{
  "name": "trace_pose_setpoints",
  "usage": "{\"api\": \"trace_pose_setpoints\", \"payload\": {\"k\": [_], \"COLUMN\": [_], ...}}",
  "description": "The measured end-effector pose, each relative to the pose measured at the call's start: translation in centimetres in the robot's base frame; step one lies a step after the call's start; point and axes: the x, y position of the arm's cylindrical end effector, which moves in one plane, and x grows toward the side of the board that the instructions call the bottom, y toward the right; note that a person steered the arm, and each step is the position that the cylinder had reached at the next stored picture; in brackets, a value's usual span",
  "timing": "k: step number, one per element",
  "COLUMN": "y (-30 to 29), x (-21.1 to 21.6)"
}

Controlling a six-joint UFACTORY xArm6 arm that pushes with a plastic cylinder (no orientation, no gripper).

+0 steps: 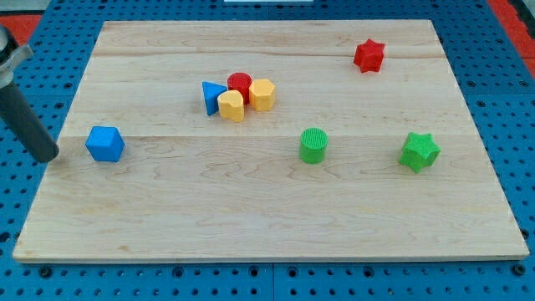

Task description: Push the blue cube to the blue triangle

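The wooden board [267, 226] lies on a blue pegboard table [501, 50], and the blue cube [104, 144] serves as the marker for everything else here.

Nearest the view's bottom, the board's front strip carries nothing but grain. A little farther up sits the blue cube itself, close to the board's left edge. Just to its left, my tip [48, 156] rests at the board's edge, near the cube with a small gap between them, not touching. The rod slants up and away toward the view's top left. It is a bare rod with no pincer on it, so there is nothing to be open, closed or holding.

At about the same depth as the cube, well off to its right, stands a green cylinder [313, 145], and farther right again a green star [419, 151].

Beyond the cube, up and to its right, is a tight cluster: the blue triangle [211, 96] on the cluster's left side, a yellow block [231, 106] touching it, a red cylinder [240, 83] behind, and a second yellow block [262, 94] on the right. The cube and the triangle are well apart.

Toward the view's top right, a red star [369, 55] sits alone.
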Motion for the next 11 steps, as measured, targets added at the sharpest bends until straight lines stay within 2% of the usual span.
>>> {"api": "trace_pose_setpoints", "payload": {"k": [3,7,11], "y": [10.1,10.9,16.3], "x": [-1.3,-4.6,-5.6]}}
